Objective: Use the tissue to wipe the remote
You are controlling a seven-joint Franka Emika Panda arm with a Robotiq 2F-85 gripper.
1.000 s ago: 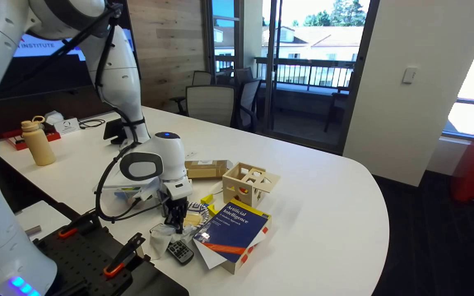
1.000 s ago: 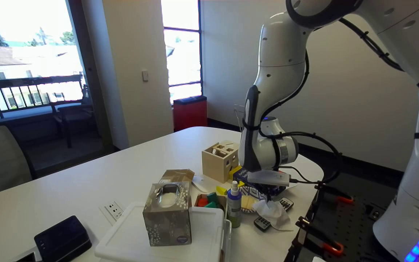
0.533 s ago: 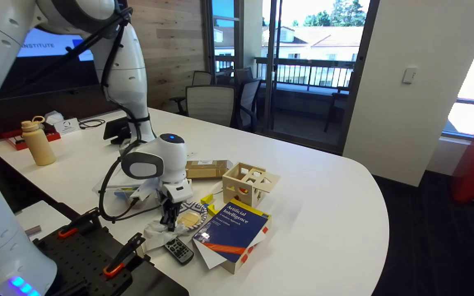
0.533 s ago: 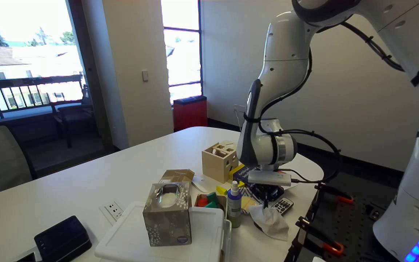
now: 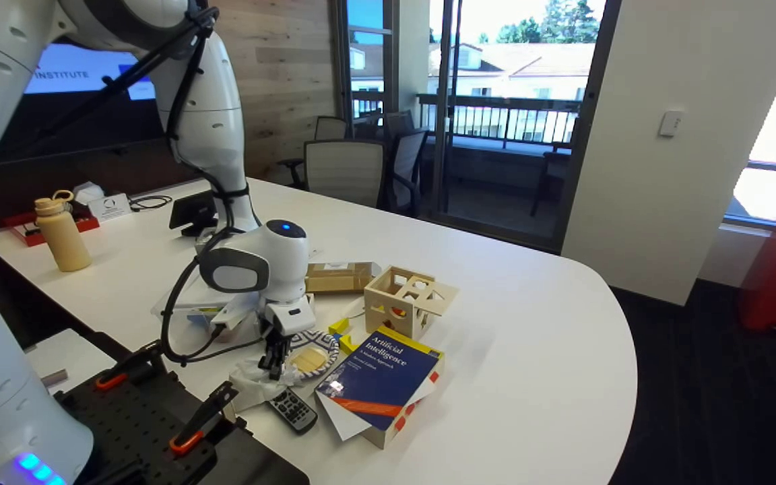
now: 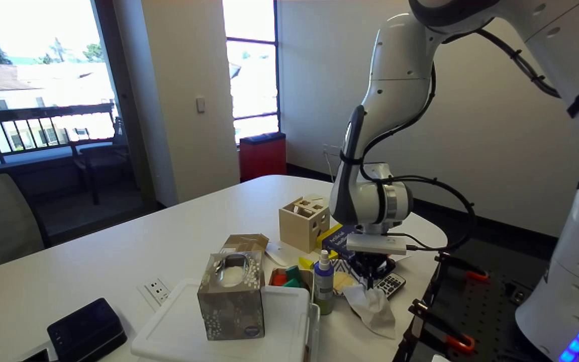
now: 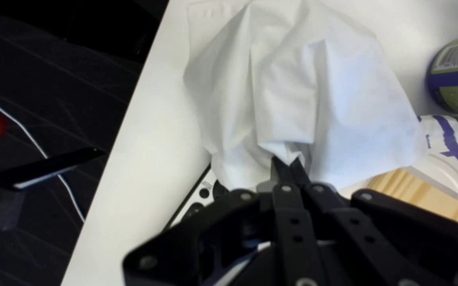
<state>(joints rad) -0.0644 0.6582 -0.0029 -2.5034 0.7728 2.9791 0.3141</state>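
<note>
The remote (image 5: 296,412) is slim and pale-faced with black buttons. It lies on the table beside the book and also shows in an exterior view (image 6: 391,284). The white crumpled tissue (image 5: 250,387) drapes over one end of the remote and onto the table. In the wrist view the tissue (image 7: 284,79) hangs spread from the fingertips, and part of the remote (image 7: 187,206) shows beneath it. My gripper (image 7: 288,167) is shut, pinching the tissue. The gripper points down over the covered end of the remote in both exterior views (image 5: 271,370) (image 6: 370,284). Whether the tissue presses on the remote is hidden.
A patterned plate (image 5: 331,345) with a wooden piece, a blue book (image 5: 384,377) and a wooden shape box (image 5: 382,303) stand close by. A spray bottle (image 6: 324,286) and a tissue box (image 6: 231,306) stand nearby. A black board with orange clamps (image 5: 186,441) borders the table edge.
My gripper and the tissue have slid along the remote, away from its end by the book. More of that end shows, and the tissue now covers the opposite end.
</note>
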